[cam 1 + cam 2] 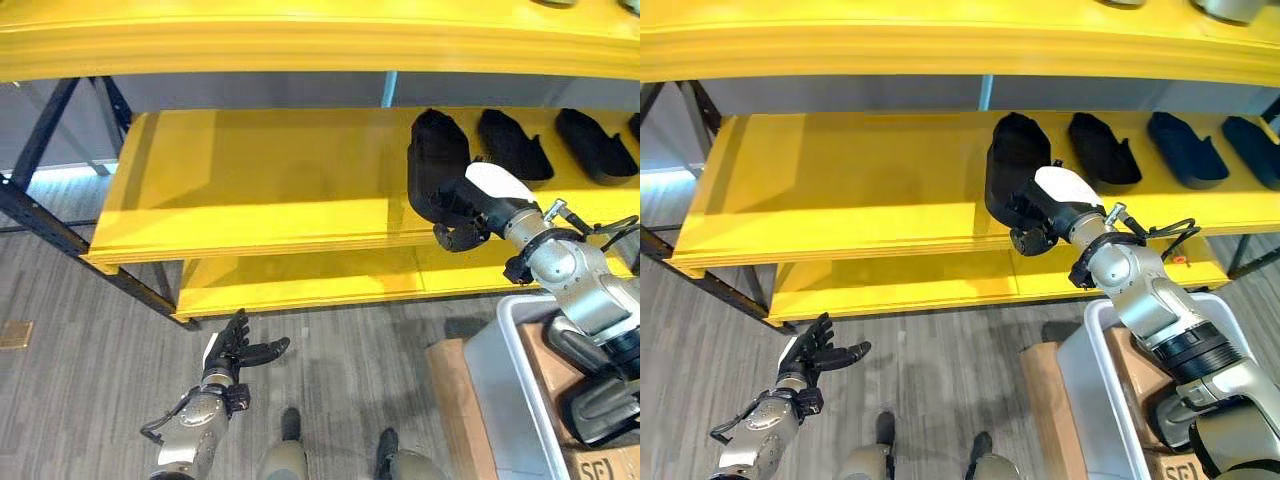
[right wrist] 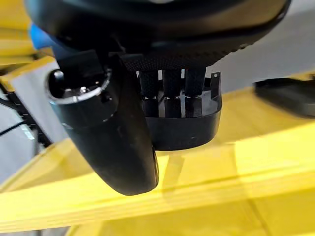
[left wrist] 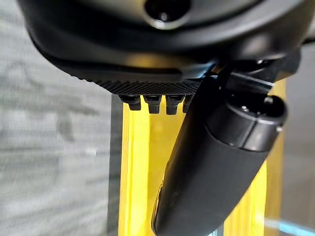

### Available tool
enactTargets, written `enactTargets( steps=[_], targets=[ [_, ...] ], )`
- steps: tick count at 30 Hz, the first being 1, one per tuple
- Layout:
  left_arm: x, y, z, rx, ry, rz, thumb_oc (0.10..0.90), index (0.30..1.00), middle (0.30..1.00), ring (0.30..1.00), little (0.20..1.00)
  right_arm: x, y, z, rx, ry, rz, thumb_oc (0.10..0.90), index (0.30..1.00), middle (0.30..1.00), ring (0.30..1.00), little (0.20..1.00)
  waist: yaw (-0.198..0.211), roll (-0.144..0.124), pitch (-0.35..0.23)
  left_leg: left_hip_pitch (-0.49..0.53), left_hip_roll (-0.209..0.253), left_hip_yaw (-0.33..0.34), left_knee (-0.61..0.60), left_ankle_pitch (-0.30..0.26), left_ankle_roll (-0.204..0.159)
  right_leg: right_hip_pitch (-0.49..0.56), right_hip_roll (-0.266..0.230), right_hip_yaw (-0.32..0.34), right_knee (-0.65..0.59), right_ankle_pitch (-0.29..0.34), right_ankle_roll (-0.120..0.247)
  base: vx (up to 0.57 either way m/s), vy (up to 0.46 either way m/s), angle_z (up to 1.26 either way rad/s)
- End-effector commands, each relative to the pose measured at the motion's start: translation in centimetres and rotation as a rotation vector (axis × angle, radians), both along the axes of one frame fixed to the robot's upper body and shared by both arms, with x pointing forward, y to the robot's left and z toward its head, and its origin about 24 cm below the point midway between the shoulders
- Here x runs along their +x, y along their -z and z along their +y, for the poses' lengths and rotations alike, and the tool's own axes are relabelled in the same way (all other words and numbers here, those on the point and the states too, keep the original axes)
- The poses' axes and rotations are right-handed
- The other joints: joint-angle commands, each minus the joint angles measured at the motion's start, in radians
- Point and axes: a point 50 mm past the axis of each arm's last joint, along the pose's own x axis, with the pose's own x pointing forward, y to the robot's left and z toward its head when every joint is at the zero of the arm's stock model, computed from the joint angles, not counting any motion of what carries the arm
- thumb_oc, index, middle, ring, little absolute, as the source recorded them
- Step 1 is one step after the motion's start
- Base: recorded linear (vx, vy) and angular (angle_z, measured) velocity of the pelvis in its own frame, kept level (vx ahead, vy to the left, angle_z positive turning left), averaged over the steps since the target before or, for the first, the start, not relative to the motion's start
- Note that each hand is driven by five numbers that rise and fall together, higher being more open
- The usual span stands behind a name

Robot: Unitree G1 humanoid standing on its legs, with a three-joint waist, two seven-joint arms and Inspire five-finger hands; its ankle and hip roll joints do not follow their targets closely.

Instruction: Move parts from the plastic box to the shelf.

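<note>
A: What is the left robot hand [image 1: 235,352] doing?
B: It hangs low over the floor, fingers spread, holding nothing.

A: And the right robot hand [image 1: 1045,213]?
B: Its fingers are curled round a black part [image 1: 1015,165] near the shelf's [image 1: 250,190] front edge, leftmost in the row. The part's long axis runs front to back, likely to match the other parts [image 1: 515,142].

Grey wood-grain floor [image 1: 90,400] — dark metal rack frame [image 1: 40,215] at left.
Pale grey wall [image 1: 250,92] far behind, between yellow boards.
</note>
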Motion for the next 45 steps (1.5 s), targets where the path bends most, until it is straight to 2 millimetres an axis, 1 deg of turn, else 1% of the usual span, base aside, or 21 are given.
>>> enactTargets(
  steps=[1, 7, 11, 13, 14, 15, 16, 18, 19, 20, 21, 23, 24, 25, 26, 27, 28, 31, 32, 37, 45],
  targets=[
    [0.4, -2.4, 0.0, 0.062, 0.065, -0.131, 0.9, 1.0, 1.0, 1.0, 1.0, 0.0, -6.1, 0.4, 0.065, -0.021, -0.268, 0.4, 0.3, 0.3, 0.3, 0.3, 0.014, -0.057, -0.137, -0.024, 0.118, 0.002, 0.099, -0.094, -0.047, 0.048, -0.097, 0.025, -0.026, 0.002, 0.08, 0.05, 0.067, 0.1],
    [0.4, -2.6, 0.1, 0.066, 0.061, -0.141, 0.9, 1.0, 1.0, 1.0, 1.0, 0.2, -6.2, 0.9, 0.061, -0.033, -0.265, 0.4, 0.3, 0.3, 0.3, 0.3, 0.023, -0.069, -0.139, -0.026, 0.112, 0.011, 0.124, -0.123, -0.038, 0.049, -0.113, 0.03, -0.059, 0.037, 0.096, 0.02, 0.045, -0.04],
    [0.4, -2.8, 0.4, 0.08, 0.061, -0.143, 0.9, 1.0, 1.0, 1.0, 1.0, 0.2, -6.4, 1.1, 0.063, -0.044, -0.267, 0.4, 0.3, 0.3, 0.3, 0.3, 0.029, -0.08, -0.134, -0.041, 0.088, 0.007, 0.168, -0.159, -0.017, 0.039, -0.134, 0.041, -0.037, 0.054, 0.11, 0.03, 0.098, -0.17],
    [0.5, -3.0, 0.5, 0.093, 0.063, -0.145, 0.9, 1.0, 1.0, 1.0, 1.0, 0.2, -6.1, 1.1, 0.069, -0.04, -0.262, 0.4, 0.3, 0.3, 0.3, 0.3, 0.03, -0.084, -0.127, -0.046, 0.068, 0.001, 0.179, -0.177, 0.002, 0.02, -0.147, 0.048, 0.012, 0.069, 0.115, 0.02, 0.149, -0.1],
    [0.6, -3.0, 0.5, 0.1, 0.069, -0.142, 0.9, 1.0, 1.0, 1.0, 1.0, 0.2, -5.9, 1.0, 0.072, -0.036, -0.259, 0.4, 0.3, 0.3, 0.3, 0.3, 0.029, -0.087, -0.122, -0.045, 0.056, -0.001, 0.179, -0.182, 0.014, -0.004, -0.157, 0.06, 0.063, 0.094, 0.118, -0.01, 0.169, -0.04],
    [0.7, -3.0, 0.5, 0.11, 0.076, -0.14, 0.9, 1.0, 1.0, 1.0, 1.0, 0.2, -5.8, 0.9, 0.072, -0.035, -0.255, 0.4, 0.3, 0.3, 0.3, 0.3, 0.023, -0.087, -0.113, -0.043, 0.044, -0.002, 0.179, -0.184, 0.028, -0.043, -0.165, 0.079, 0.129, 0.151, 0.116, -0.07, 0.284, 0.02],
    [0.9, -3.2, 0.5, 0.119, 0.09, -0.145, 0.9, 1.0, 1.0, 1.0, 1.0, 0.2, -5.7, 0.9, 0.072, -0.026, -0.256, 0.4, 0.3, 0.3, 0.3, 0.3, 0.011, -0.073, -0.088, -0.031, 0.03, -0.004, 0.173, -0.186, 0.052, -0.112, -0.174, 0.105, 0.252, 0.247, 0.105, -0.09, 0.298, 0.09],
    [1.3, -3.4, -0.1, 0.115, 0.118, -0.157, 0.9, 1.0, 1.0, 1.0, 1.0, 0.4, -6.3, 0.9, 0.072, -0.02, -0.271, 0.4, 0.3, 0.3, 0.3, 0.3, 0.002, -0.05, -0.06, -0.017, 0.029, -0.008, 0.167, -0.182, 0.063, -0.161, -0.173, 0.121, 0.328, 0.262, 0.094, -0.07, 0.211, 0.19],
    [1.4, -3.5, -0.1, 0.114, 0.117, -0.157, 0.9, 1.0, 1.0, 1.0, 1.0, 0.4, -6.3, 0.9, 0.071, -0.021, -0.272, 0.4, 0.3, 0.3, 0.3, 0.3, 0.002, -0.05, -0.059, -0.017, 0.029, -0.007, 0.168, -0.182, 0.063, -0.164, -0.173, 0.123, 0.332, 0.26, 0.094, 0.06, 0.04, 0.2],
    [1.6, -3.7, -0.2, 0.117, 0.121, -0.17, 0.9, 1.0, 1.0, 1.0, 1.0, 0.6, -6.9, 0.8, 0.06, -0.009, -0.294, 0.4, 0.3, 0.3, 0.3, 0.3, 0.006, -0.059, -0.059, 0.0, 0.028, 0.002, 0.173, -0.207, 0.058, -0.181, -0.225, 0.084, 0.257, 0.27, 0.098, 0.08, -0.016, 0.08],
    [1.6, -3.7, -0.2, 0.117, 0.12, -0.17, 0.9, 1.0, 1.0, 1.0, 1.0, 0.6, -7.0, 0.8, 0.059, -0.01, -0.294, 0.4, 0.3, 0.3, 0.3, 0.3, 0.004, -0.057, -0.058, 0.002, 0.029, 0.001, 0.173, -0.208, 0.058, -0.176, -0.224, 0.081, 0.252, 0.271, 0.098, 0.14, -0.078, -0.13],
    [1.9, -4.2, 0.0, 0.103, 0.1, -0.195, 0.9, 1.0, 1.0, 1.0, 1.0, 0.9, -8.0, 1.3, 0.05, -0.02, -0.315, 0.4, 0.3, 0.3, 0.3, 0.3, 0.003, -0.073, -0.049, 0.022, 0.046, 0.012, 0.185, -0.235, 0.035, -0.176, -0.262, 0.025, 0.082, 0.297, 0.122, 0.11, -0.169, -0.35],
    [1.9, -4.3, 0.1, 0.095, 0.086, -0.203, 0.9, 1.0, 1.0, 1.0, 1.0, 1.0, -8.5, 1.7, 0.045, -0.029, -0.329, 0.4, 0.3, 0.3, 0.3, 0.3, 0.007, -0.081, -0.043, 0.028, 0.058, 0.018, 0.196, -0.242, 0.021, -0.172, -0.274, 0.006, 0.03, 0.304, 0.136, 0.1, -0.201, -0.32],
    [1.8, -4.3, 0.3, 0.083, 0.063, -0.206, 0.9, 1.0, 1.0, 1.0, 1.0, 1.1, -8.8, 2.3, 0.038, -0.044, -0.339, 0.4, 0.3, 0.3, 0.3, 0.3, 0.016, -0.085, -0.035, 0.043, 0.076, 0.031, 0.209, -0.255, 0.007, -0.167, -0.282, -0.04, -0.03, 0.312, 0.148, 0.09, -0.203, -0.32],
    [1.7, -4.0, 0.4, 0.062, 0.036, -0.198, 0.9, 1.0, 1.0, 1.0, 1.0, 1.2, -8.8, 2.4, 0.031, -0.045, -0.346, 0.4, 0.3, 0.3, 0.3, 0.3, 0.023, -0.092, -0.03, 0.057, 0.093, 0.041, 0.222, -0.266, -0.002, -0.165, -0.281, -0.064, -0.059, 0.308, 0.153, 0.13, -0.22, -0.48],
    [1.5, -3.9, 0.4, 0.051, 0.026, -0.199, 0.9, 1.0, 1.0, 1.0, 1.0, 1.0, -8.3, 1.7, 0.014, -0.029, -0.324, 0.4, 0.3, 0.3, 0.3, 0.3, 0.025, -0.114, -0.045, 0.053, 0.089, 0.036, 0.222, -0.267, -0.016, -0.128, -0.267, -0.042, -0.071, 0.28, 0.148, 0.23, -0.303, -0.45],
    [1.2, -3.6, 0.1, 0.024, 0.017, -0.197, 0.9, 1.0, 1.0, 1.0, 1.0, 0.7, -8.1, 1.2, 0.006, -0.021, -0.311, 0.4, 0.3, 0.3, 0.3, 0.3, 0.03, -0.125, -0.068, 0.054, 0.102, 0.027, 0.232, -0.269, -0.036, -0.116, -0.26, -0.054, -0.042, 0.27, 0.15, 0.25, -0.298, -0.14],
    [0.7, -3.3, 0.1, 0.019, 0.023, -0.181, 0.9, 1.0, 1.0, 1.0, 1.0, 0.2, -8.2, 0.5, 0.022, -0.013, -0.307, 0.4, 0.3, 0.3, 0.3, 0.3, 0.009, -0.11, -0.092, 0.063, 0.145, -0.018, 0.187, -0.246, -0.061, -0.11, -0.223, -0.054, 0.01, 0.178, 0.135, 0.16, -0.226, 0.61],
    [0.7, -3.3, 0.1, 0.019, 0.023, -0.181, 0.9, 1.0, 1.0, 1.0, 1.0, 0.2, -8.2, 0.5, 0.022, -0.013, -0.307, 0.4, 0.3, 0.3, 0.3, 0.3, 0.008, -0.109, -0.093, 0.064, 0.147, -0.02, 0.183, -0.244, -0.062, -0.11, -0.223, -0.056, 0.013, 0.175, 0.134, 0.06, -0.105, 0.27],
    [0.2, -3.0, 0.6, 0.039, 0.02, -0.157, 0.9, 1.0, 1.0, 1.0, 1.0, 0.0, -8.5, 0.3, 0.036, -0.014, -0.311, 0.4, 0.3, 0.3, 0.3, 0.3, 0.0, -0.09, -0.106, 0.101, 0.185, -0.035, 0.108, -0.21, -0.07, -0.137, -0.195, -0.046, 0.1, 0.102, 0.118, 0.08, -0.106, 0.18],
    [-0.1, -2.8, 0.9, 0.047, 0.01, -0.147, 0.9, 1.0, 1.0, 1.0, 1.0, 0.1, -9.2, 1.0, 0.039, -0.037, -0.332, 0.4, 0.3, 0.3, 0.3, 0.3, 0.003, -0.067, -0.106, 0.107, 0.202, -0.04, 0.052, -0.175, -0.075, -0.164, -0.193, -0.046, 0.142, 0.077, 0.114, 0.03, -0.054, 0.01]
  ],
)
